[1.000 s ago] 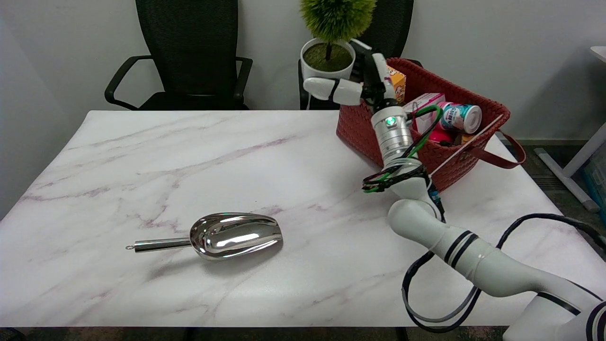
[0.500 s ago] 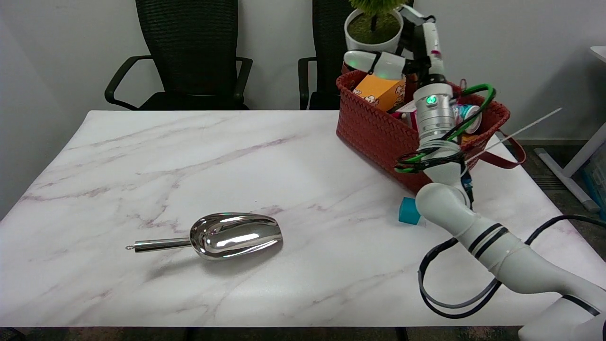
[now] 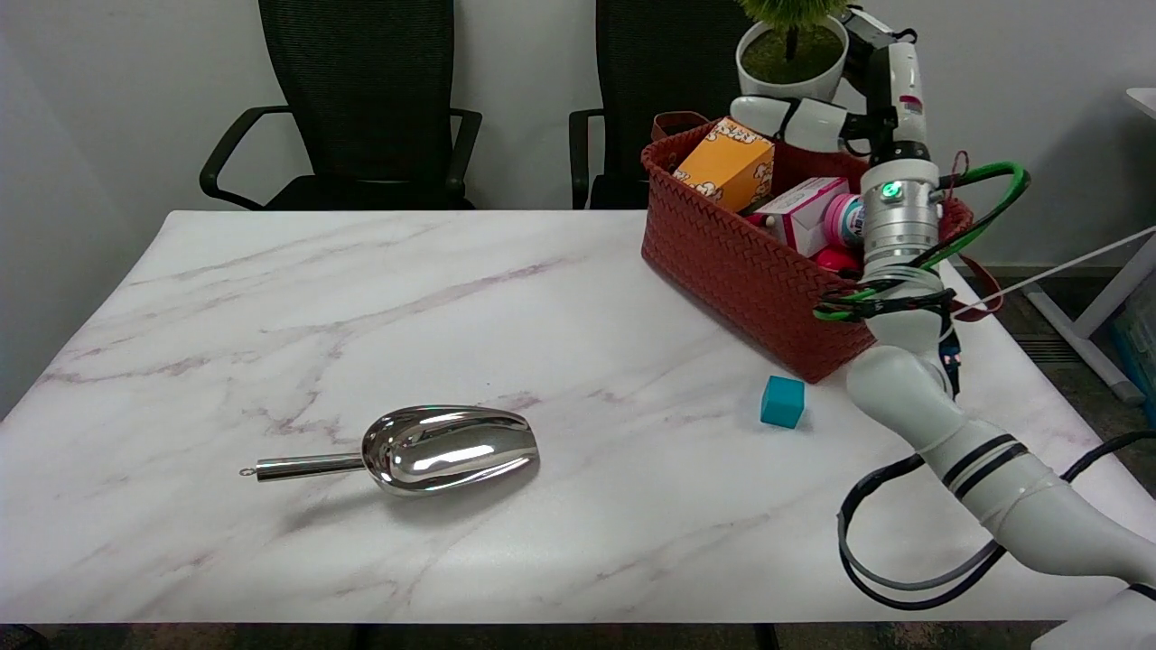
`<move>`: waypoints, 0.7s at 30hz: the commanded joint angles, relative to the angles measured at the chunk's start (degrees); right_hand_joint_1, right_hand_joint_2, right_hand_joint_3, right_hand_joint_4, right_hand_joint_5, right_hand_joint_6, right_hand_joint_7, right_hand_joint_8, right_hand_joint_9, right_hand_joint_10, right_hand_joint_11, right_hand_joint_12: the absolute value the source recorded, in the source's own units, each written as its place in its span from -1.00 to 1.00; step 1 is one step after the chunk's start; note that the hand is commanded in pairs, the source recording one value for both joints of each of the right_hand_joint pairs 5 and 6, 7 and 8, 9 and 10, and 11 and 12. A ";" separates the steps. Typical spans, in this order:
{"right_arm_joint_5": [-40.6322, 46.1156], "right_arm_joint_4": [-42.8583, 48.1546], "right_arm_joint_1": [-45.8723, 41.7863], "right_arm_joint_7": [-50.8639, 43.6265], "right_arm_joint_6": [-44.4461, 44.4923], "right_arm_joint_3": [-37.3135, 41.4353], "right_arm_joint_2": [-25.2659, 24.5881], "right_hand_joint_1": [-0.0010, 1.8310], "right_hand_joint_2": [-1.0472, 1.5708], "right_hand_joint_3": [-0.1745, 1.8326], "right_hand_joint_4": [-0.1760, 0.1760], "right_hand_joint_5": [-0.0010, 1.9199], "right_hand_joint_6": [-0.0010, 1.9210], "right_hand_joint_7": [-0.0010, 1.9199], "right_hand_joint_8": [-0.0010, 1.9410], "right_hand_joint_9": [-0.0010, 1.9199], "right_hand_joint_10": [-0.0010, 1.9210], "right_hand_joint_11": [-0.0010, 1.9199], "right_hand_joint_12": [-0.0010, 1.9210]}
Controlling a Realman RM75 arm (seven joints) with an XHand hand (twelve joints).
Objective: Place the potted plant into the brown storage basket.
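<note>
- The right hand (image 3: 835,113) grips the plant (image 3: 793,56) by its white pot, fingers wrapped under and around it.
- The plant hangs in the air above the far side of the basket (image 3: 741,262), upright, its green top cut off by the picture's edge.
- The basket sits at the table's (image 3: 271,298) far right, holding an orange box (image 3: 727,165), a pink-and-white box (image 3: 799,212) and a can (image 3: 846,219).
- A teal cube (image 3: 782,402) lies just near of the basket.
- A metal scoop (image 3: 424,449) rests near the front, well left.
</note>
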 commanded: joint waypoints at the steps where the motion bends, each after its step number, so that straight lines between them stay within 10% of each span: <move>1: 3.54 -2.12 -2.81 -12.20 -0.51 3.61 2.21 0.34 0.26 -1.00 0.00 -0.26 -0.26 0.08 0.07 -0.02 -0.02 -0.32 -0.32; 21: 9.69 -12.16 -2.11 -20.60 -2.11 3.56 2.21 0.34 0.24 -0.98 0.00 -0.33 -0.33 0.06 0.05 -0.04 -0.04 -0.34 -0.35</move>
